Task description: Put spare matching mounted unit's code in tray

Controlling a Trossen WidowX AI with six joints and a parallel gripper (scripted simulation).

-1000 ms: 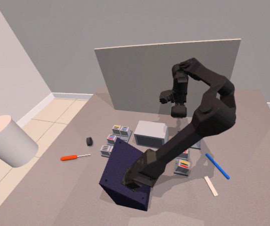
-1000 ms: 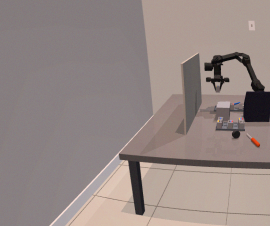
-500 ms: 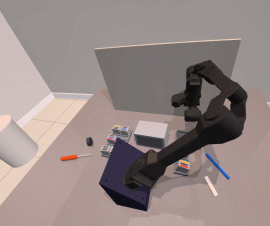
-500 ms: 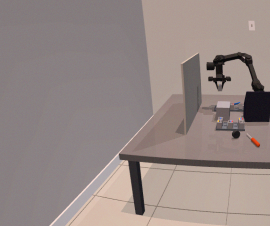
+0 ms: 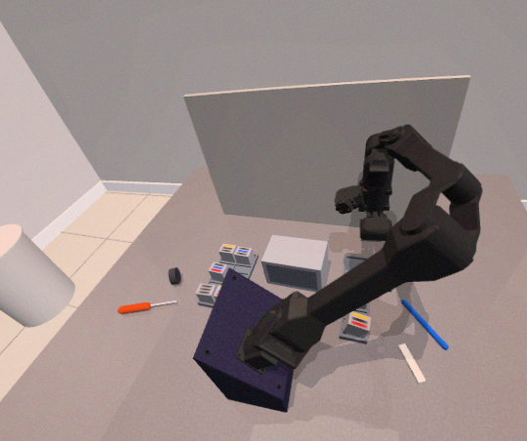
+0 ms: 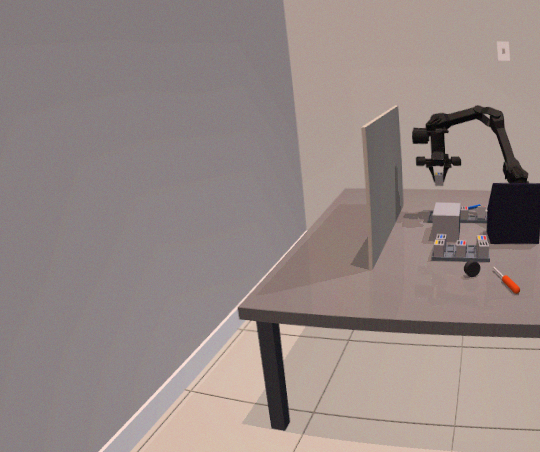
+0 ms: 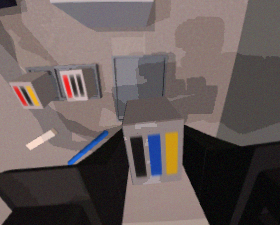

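My gripper [image 6: 439, 180] [image 7: 149, 127] is shut on a grey block with black, blue and yellow stripes and holds it well above the table. The flat grey tray [image 7: 126, 101] shows just beyond the block in the wrist view; in the top view the arm hides most of it. Beside the tray, one spare [image 5: 356, 326] [image 7: 27, 95] has red, black and yellow stripes, and another spare [image 7: 73, 85] has red and two black stripes. More striped spares stand in the left rack [image 6: 461, 259]. A grey housing [image 5: 296, 250] [image 6: 447, 210] stands between the racks. No mounted unit can be made out.
An upright grey panel [image 5: 282, 161] [image 6: 385, 185] stands at the back. The dark arm base block [image 5: 223, 322] [image 6: 514, 215] stands in front. A blue rod [image 5: 425, 324] [image 7: 88, 148], a pale strip [image 5: 412, 363], an orange screwdriver [image 5: 135, 307] and a black disc [image 5: 175, 276] lie about.
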